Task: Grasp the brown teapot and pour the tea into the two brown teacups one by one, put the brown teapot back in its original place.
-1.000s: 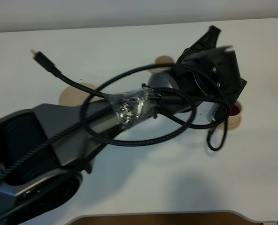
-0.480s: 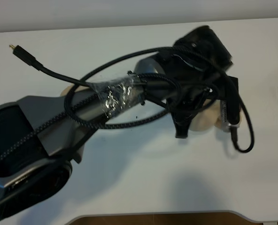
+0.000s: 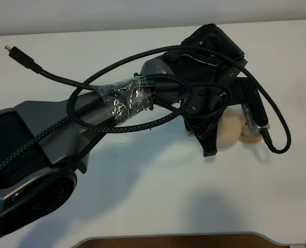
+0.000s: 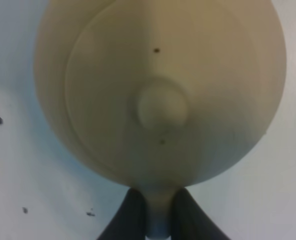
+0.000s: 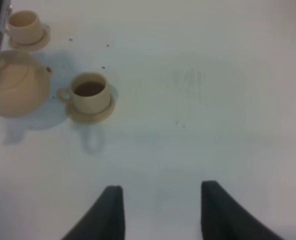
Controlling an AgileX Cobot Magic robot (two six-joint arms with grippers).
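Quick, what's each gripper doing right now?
Left gripper: closed on the brown teapot, jaws pinching its handle.
Right gripper: open, holding nothing.

Right of table (image 3: 158, 201) centre, under left arm (image 3: 49, 129): teapot (image 5: 15, 85), just beside one teacup (image 5: 89, 92) standing on saucer (image 5: 99, 115); second teacup (image 5: 24, 25), on own saucer (image 5: 40, 43), near.
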